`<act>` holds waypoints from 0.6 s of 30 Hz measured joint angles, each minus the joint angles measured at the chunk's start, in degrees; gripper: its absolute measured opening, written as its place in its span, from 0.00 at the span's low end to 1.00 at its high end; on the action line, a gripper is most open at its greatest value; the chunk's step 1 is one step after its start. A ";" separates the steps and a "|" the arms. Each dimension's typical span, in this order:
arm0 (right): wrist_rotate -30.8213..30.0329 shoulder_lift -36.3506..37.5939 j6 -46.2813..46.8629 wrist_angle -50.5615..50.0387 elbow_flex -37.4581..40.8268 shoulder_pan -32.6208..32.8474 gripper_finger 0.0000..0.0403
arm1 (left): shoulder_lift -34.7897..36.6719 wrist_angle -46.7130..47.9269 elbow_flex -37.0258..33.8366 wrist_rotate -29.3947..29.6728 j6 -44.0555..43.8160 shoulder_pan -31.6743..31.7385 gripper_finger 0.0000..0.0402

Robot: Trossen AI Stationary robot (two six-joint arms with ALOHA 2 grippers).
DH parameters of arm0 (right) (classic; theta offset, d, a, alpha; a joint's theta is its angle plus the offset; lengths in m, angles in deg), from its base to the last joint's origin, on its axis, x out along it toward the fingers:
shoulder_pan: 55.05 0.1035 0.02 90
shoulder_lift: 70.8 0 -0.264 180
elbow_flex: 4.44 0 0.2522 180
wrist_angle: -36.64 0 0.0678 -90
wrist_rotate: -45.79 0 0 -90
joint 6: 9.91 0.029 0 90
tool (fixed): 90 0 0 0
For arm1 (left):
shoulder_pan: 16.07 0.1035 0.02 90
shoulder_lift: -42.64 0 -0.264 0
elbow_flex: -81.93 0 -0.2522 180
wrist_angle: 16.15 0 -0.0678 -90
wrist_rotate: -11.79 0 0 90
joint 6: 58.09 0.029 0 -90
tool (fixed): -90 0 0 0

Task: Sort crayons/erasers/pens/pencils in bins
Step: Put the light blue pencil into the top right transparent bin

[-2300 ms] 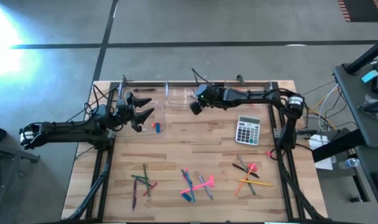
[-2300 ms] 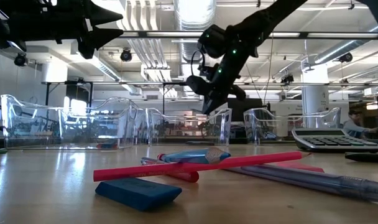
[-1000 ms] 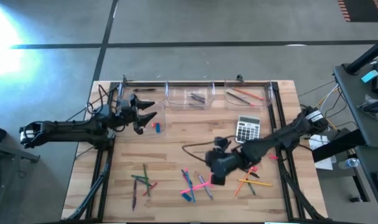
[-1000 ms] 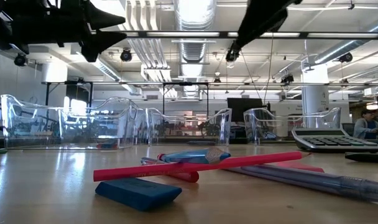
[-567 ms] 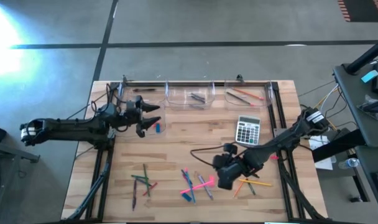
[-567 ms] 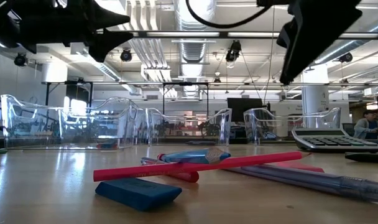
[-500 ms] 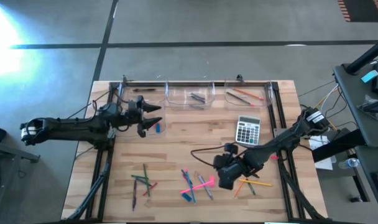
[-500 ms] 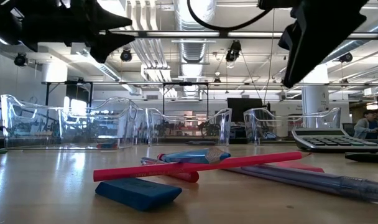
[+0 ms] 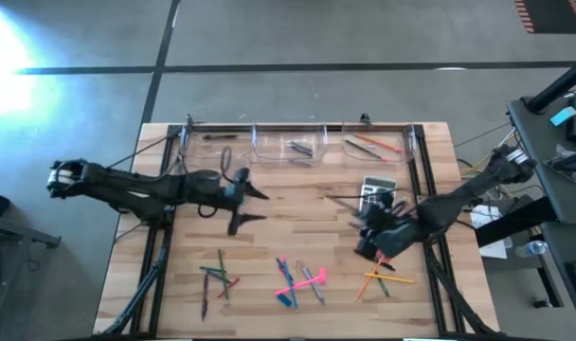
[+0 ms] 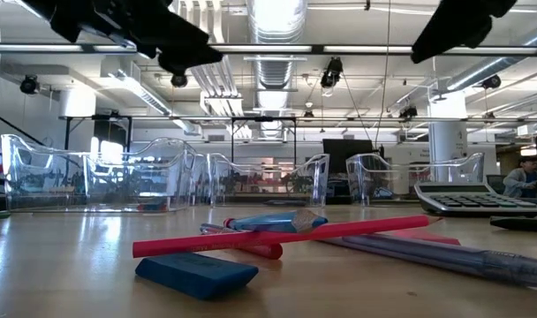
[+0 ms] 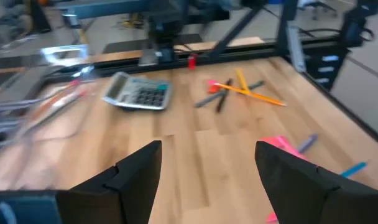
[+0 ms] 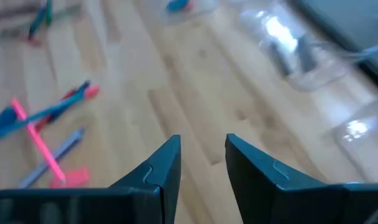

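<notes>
A few items lie in the bins, most still litter the tabletop; left pincer spread and empty, right pincer narrowly parted, empty.

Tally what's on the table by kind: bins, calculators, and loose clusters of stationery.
Clear bins: 4
Calculator: 1
Loose stationery clusters: 3
Total: 8

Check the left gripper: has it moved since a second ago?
Yes. In the high view the left gripper has swung away from the back-left bin toward the table's middle, nearer the calculator.
</notes>
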State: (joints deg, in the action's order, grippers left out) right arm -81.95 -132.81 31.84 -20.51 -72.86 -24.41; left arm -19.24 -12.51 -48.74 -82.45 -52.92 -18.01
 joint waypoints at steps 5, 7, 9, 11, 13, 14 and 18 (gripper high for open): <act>-3.26 9.37 2.25 6.46 7.66 0.08 0.28 | -8.34 -0.21 5.01 0.16 2.52 -4.80 0.61; -3.21 11.35 1.33 9.68 10.52 0.10 0.28 | -12.16 -0.07 6.60 0.14 3.77 -6.75 0.61; -3.19 12.34 0.78 11.70 12.69 0.10 0.28 | -15.97 0.18 8.11 0.14 5.46 -8.65 0.61; -3.36 12.70 0.76 13.22 14.14 0.10 0.28 | -19.87 0.18 9.69 0.12 7.68 -10.37 0.61; -3.76 12.70 0.70 14.07 15.09 0.10 0.28 | -23.69 0.25 11.08 0.12 10.20 -11.84 0.61; -4.35 12.40 0.71 14.25 15.25 0.10 0.28 | -25.49 0.42 11.80 0.10 11.55 -12.44 0.61; -5.86 11.34 -0.81 14.66 15.06 0.08 0.27 | -31.64 1.11 15.13 -0.13 15.19 -13.63 0.61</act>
State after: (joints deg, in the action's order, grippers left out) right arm -87.81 -121.46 31.03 -5.85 -57.80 -24.33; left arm -50.88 -11.40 -33.61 -82.58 -37.73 -31.64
